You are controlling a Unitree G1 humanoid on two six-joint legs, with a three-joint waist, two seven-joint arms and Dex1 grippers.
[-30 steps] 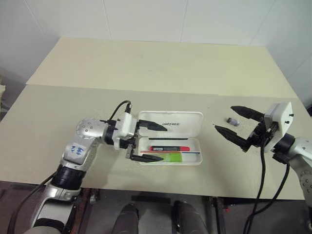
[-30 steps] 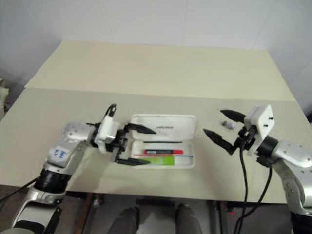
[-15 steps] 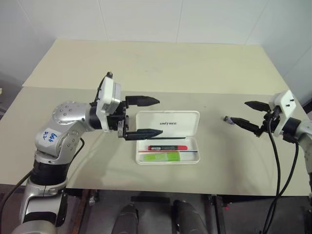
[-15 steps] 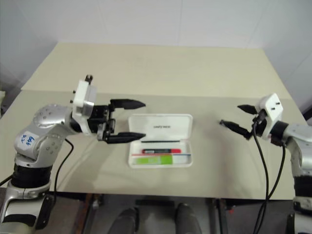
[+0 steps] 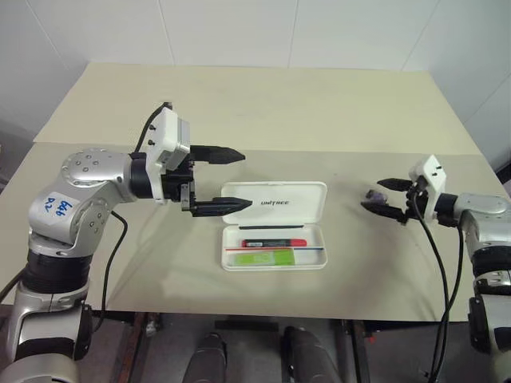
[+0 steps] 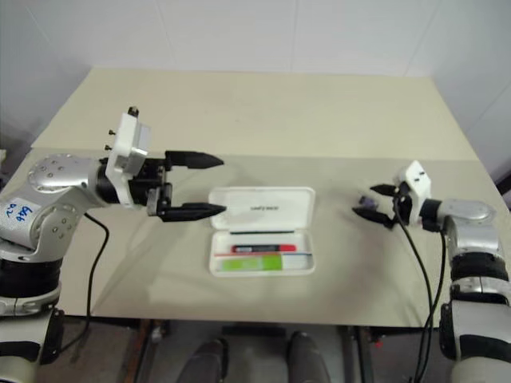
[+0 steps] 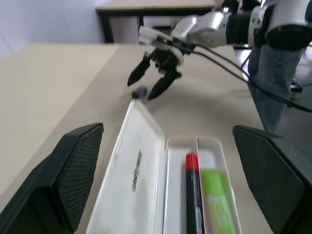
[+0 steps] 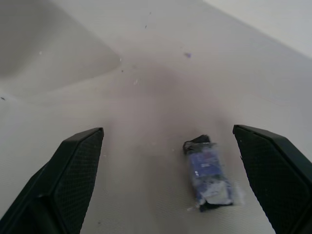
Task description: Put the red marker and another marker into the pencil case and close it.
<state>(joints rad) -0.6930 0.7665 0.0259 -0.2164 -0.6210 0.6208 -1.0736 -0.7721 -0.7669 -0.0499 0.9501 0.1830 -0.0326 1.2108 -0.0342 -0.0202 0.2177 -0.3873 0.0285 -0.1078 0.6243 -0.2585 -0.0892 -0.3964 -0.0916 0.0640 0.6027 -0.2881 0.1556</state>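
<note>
Left eye view shows the pencil case [image 5: 274, 225] lying open on the bench [image 5: 239, 112], the red marker [image 5: 275, 242] and the green marker [image 5: 270, 256] inside its tray; the left gripper [image 5: 227, 179], fingers apart and empty, has lifted off the case; the right gripper [image 5: 382, 196], also apart, has dropped beside a small dark object [image 8: 208, 171].
</note>
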